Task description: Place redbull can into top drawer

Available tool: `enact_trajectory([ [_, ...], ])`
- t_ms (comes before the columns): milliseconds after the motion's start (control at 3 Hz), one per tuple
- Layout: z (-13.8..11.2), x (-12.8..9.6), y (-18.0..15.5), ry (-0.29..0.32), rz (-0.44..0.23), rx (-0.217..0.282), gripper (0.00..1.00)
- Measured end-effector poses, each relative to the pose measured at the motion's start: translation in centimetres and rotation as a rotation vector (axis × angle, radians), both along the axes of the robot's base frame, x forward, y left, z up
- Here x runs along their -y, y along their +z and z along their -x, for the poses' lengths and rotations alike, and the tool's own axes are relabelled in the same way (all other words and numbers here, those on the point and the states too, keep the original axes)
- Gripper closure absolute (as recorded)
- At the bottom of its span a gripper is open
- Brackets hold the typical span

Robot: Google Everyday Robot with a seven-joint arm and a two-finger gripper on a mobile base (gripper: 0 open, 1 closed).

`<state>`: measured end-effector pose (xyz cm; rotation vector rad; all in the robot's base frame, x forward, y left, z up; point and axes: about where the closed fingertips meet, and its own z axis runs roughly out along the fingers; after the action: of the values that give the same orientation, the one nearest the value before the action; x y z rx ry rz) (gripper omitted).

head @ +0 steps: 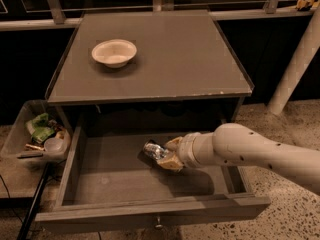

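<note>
The top drawer [115, 174] stands pulled out under the grey table, with low side walls, a flat front panel and a small knob [158, 224]. My gripper [164, 154] reaches in from the right on the white arm and is shut on the redbull can [153, 149], a small shiny silver can. The can lies tilted in the fingers [172, 161], low over the drawer floor near its middle. Whether it touches the floor I cannot tell.
A white round bowl [114, 52] sits on the table top [170, 59] at the left. A clear plastic bin [36, 134] with rubbish stands left of the drawer. A white post [295, 64] rises at the right. A black rod [32, 204] leans at lower left.
</note>
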<state>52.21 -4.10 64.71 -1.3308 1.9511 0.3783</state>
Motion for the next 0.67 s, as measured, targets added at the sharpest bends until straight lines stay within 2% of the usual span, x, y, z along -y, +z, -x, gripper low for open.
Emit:
enact_trajectory([
  [333,-0.53,0.02,-1.95,-0.021,0.031,0.001,1.0],
  [667,-0.65,-0.05,-1.99,-0.022,0.031,0.003,0.82],
])
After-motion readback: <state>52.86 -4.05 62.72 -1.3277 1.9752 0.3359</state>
